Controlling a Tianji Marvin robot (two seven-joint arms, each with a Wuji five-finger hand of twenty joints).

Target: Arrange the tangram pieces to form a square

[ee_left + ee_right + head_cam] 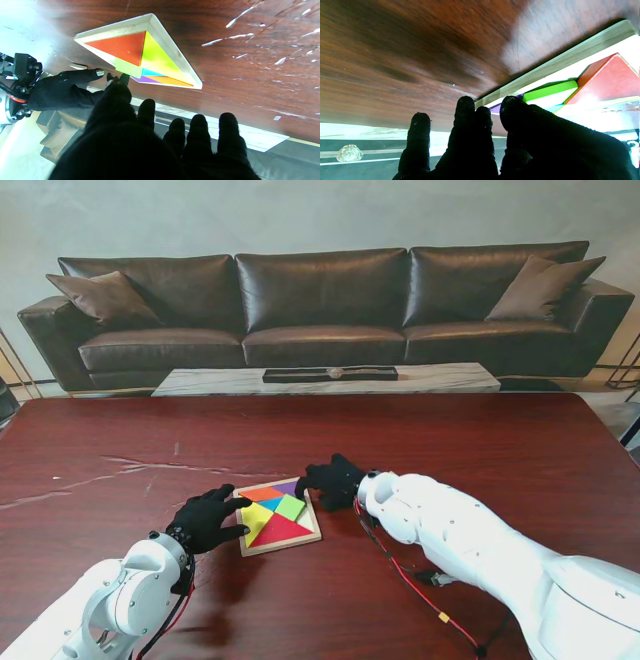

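Note:
A wooden tray (284, 546) lies in the middle of the table, filled with coloured tangram pieces: orange (261, 493), purple (288, 486), blue (272, 503), green (291, 507), yellow (255, 521) and red (282, 530). My left hand (207, 521), in a black glove, rests at the tray's left side, fingers spread, thumb reaching its rim. My right hand (334, 478) sits at the tray's far right corner, fingertips by the purple piece (496, 108) and the green piece (550, 91). Neither hand holds a piece. The left wrist view shows the red piece (120, 47) and yellow piece (155, 57) flat in the tray (175, 57).
A red cable (420, 582) trails on the table beside my right forearm. The dark wood tabletop (480, 450) has pale scratches at the left. Beyond its far edge stand a low coffee table (330, 378) and a brown leather sofa (320, 305).

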